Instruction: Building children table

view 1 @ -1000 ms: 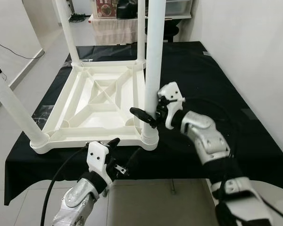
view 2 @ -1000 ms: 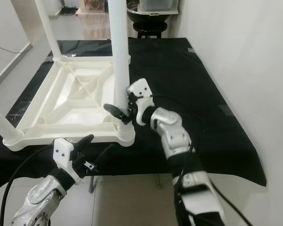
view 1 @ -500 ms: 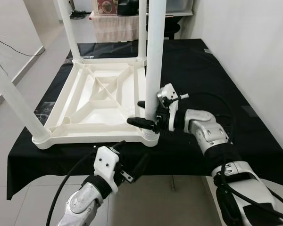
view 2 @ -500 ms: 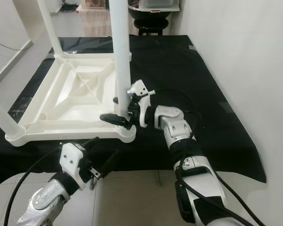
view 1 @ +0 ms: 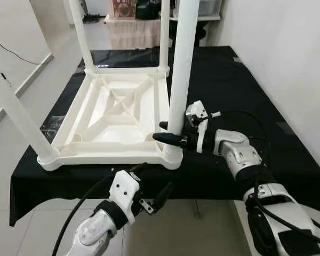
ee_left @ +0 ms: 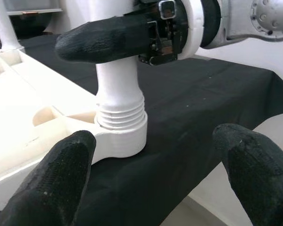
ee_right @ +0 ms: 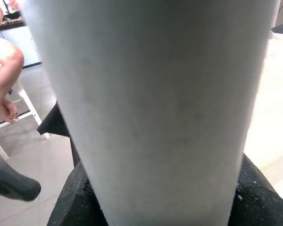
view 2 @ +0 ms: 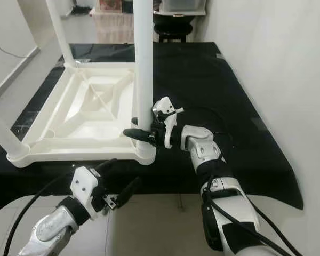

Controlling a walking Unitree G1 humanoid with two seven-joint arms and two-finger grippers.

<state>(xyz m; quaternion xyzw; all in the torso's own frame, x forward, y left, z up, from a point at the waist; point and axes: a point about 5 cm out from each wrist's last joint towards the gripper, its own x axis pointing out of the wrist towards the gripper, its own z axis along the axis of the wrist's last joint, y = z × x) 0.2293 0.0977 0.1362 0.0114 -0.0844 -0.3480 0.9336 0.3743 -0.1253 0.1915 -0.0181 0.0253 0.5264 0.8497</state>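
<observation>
Upturned white table on the black-covered surface, its near-right leg held by my right hand.
My right hand clamps this leg just above its threaded socket. My left hand is just in front of the surface edge, near that same corner, fingers spread wide, touching nothing.
</observation>
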